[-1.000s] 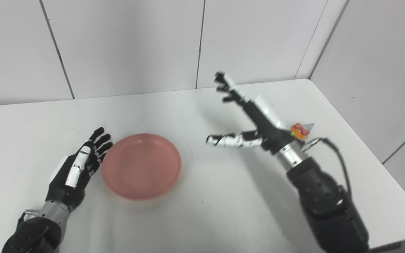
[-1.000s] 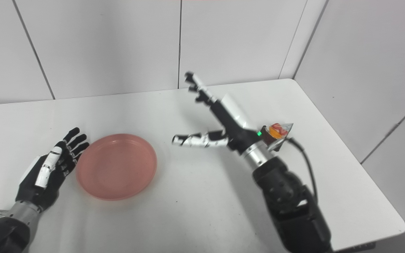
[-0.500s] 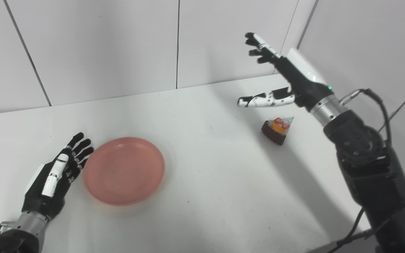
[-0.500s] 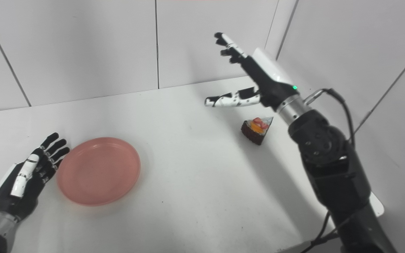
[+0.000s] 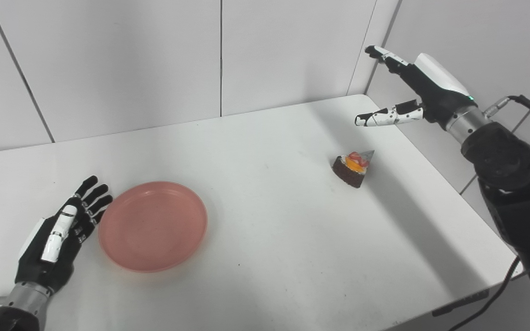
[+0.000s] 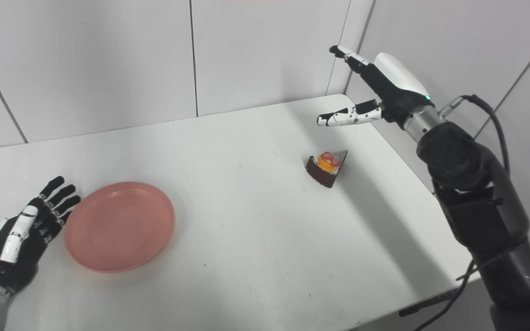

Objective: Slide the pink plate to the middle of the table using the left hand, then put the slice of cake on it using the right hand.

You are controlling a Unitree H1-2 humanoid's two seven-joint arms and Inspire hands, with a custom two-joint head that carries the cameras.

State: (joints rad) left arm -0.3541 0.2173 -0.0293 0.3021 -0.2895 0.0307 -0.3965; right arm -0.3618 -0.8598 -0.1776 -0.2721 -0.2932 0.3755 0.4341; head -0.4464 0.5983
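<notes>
A round pink plate lies on the white table, left of its middle. My left hand rests open on the table, fingers straight, right beside the plate's left rim. A slice of chocolate cake with fruit on top sits on the table at the right. My right hand is open and empty, raised in the air above and to the right of the cake, near the table's far right corner. The cake also shows in the right eye view.
White wall panels stand behind the table and along its right side. The table's right edge runs just beyond the cake. A black cable loops off my right forearm.
The camera has swung to the right. My right hand has moved right, away from the cake, which now shows whole. My left hand and the plate keep their places relative to each other.
</notes>
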